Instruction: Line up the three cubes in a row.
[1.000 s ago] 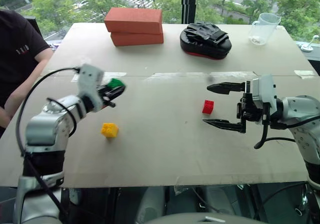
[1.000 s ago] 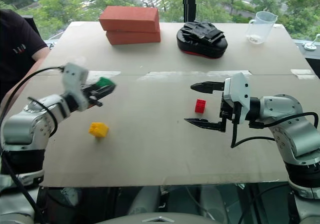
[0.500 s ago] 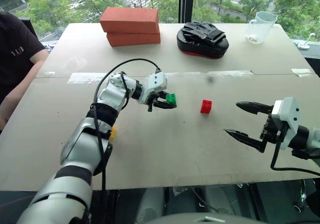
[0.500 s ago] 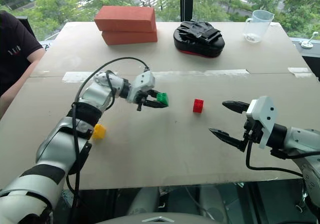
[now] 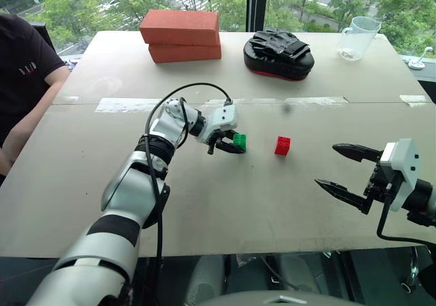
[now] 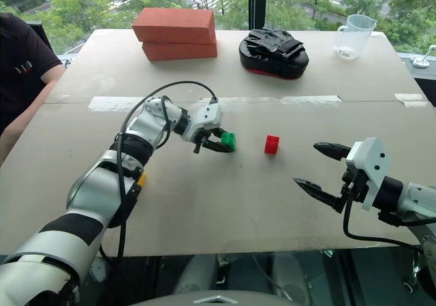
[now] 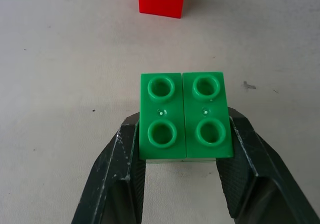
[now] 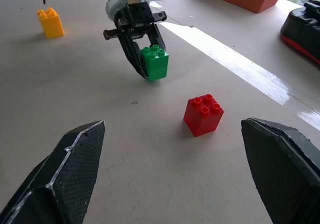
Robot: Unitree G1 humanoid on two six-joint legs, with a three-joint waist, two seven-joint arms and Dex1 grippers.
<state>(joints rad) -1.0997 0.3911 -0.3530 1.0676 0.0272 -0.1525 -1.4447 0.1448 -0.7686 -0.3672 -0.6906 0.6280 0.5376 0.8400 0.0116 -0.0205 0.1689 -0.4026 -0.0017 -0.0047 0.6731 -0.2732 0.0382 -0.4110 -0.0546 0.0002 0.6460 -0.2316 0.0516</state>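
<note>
R gripper (image 5: 346, 171): nearest, jaws spread wide, empty, held off to the right of the red cube (image 5: 283, 145). Prob. parked there to leave the other arm room.

L gripper (image 5: 231, 144): clamped on green cube (image 5: 239, 141), studs up, low over the table (image 5: 225, 204), just left of red w/ a gap between. Looks like it's being set beside red to start the row.

Yellow cube (image 8: 50, 22): well left of red, beyond green, on its own; likely next to fetch.

Bricks (image 5: 182, 35) at far edge, not part of the job.
</note>
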